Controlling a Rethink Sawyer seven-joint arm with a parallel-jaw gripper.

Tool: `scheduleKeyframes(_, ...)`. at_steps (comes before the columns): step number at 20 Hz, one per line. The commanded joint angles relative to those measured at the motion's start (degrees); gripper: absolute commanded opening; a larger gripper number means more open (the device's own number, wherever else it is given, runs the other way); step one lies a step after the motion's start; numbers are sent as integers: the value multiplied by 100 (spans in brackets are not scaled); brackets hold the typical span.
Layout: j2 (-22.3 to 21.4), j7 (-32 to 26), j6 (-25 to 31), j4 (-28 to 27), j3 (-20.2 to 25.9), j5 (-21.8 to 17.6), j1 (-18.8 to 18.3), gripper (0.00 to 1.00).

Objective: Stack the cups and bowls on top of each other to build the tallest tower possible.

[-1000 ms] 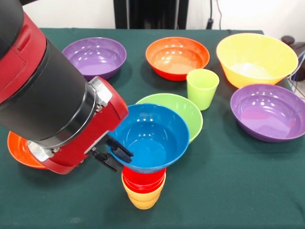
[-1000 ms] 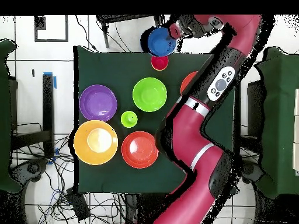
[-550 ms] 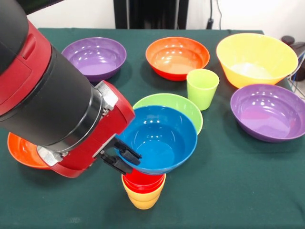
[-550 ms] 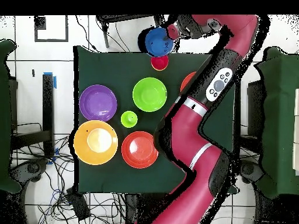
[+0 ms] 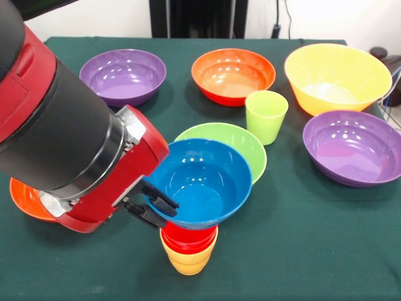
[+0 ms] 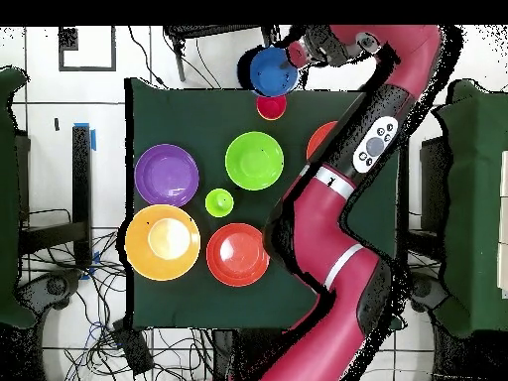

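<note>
My gripper [image 5: 154,205] is shut on the left rim of the small blue bowl [image 5: 203,182], which is tilted just over the red cup [image 5: 188,238]. That red cup is nested in the yellow cup [image 5: 188,260] near the table's front edge. I cannot tell whether bowl and cup touch. Directly behind the blue bowl lies the light green bowl [image 5: 244,143], with the light green cup [image 5: 266,116] upright past it. In the overhead view the gripper [image 6: 291,56] holds the blue bowl [image 6: 270,71] beside the red cup [image 6: 271,106], near the green bowl [image 6: 254,160].
Two purple bowls [image 5: 123,74] [image 5: 354,147], a red-orange bowl [image 5: 233,74] and the large yellow bowl [image 5: 338,75] ring the back and right. Another red-orange bowl [image 5: 24,199] lies half hidden under my arm at the left.
The gripper and blue bowl drifted right and then slightly back left in the front view, staying over the red cup. Everything else kept its place.
</note>
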Motion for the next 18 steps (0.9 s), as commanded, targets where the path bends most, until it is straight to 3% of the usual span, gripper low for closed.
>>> scheduleKeyframes(1,51,-2147,46,-714,-285,-416,-3,0)
scheduleKeyframes(9,98,-2231,3,-727,-260,-453,-34,0)
scheduleKeyframes(18,206,-1983,37,-662,-389,-177,-39,0)
